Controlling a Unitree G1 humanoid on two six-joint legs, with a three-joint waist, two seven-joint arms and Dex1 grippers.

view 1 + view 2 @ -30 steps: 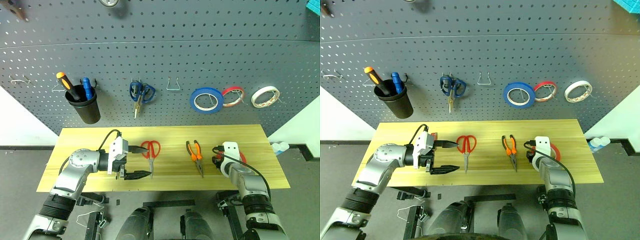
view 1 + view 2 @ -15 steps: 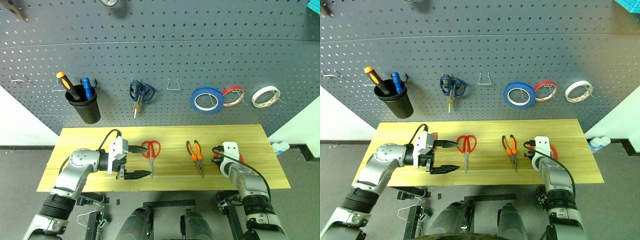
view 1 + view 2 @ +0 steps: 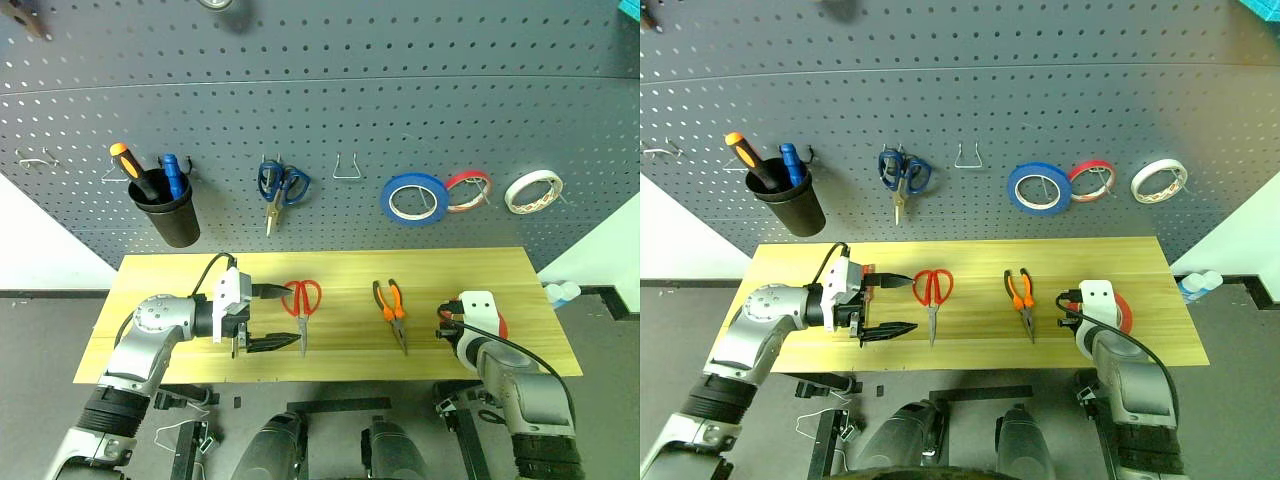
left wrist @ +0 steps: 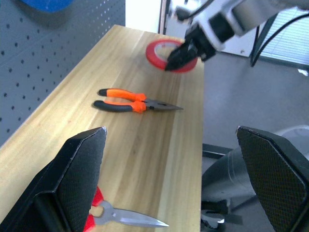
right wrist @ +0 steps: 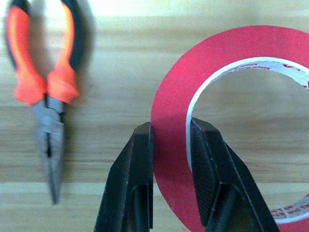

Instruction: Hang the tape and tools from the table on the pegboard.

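Over the table's (image 3: 340,265) right end, my right gripper (image 5: 170,145) pinches the red tape's (image 5: 217,53) wall, ready for hanging on the pegboard (image 3: 330,90). My left gripper (image 3: 268,320) waits wide open, holding nothing, beside the red scissors (image 3: 300,305).

Pegboard (image 3: 400,90): dark grey, regular grid of small dark holes; table (image 3: 330,265): light yellow wood grain. On the table: tape (image 5: 227,121) bright red with a white inner face, pliers (image 3: 391,306) with orange-and-black handles and grey jaws, scissors (image 3: 301,300) with red handles and silver blades; right gripper (image 5: 171,145) fingers black. On the board: black cup (image 3: 168,218) with an orange-and-black screwdriver (image 3: 130,168) and a blue screwdriver (image 3: 171,174), blue-handled scissors (image 3: 279,184), blue roll (image 3: 413,199), thin red roll (image 3: 468,190), white roll (image 3: 533,191).
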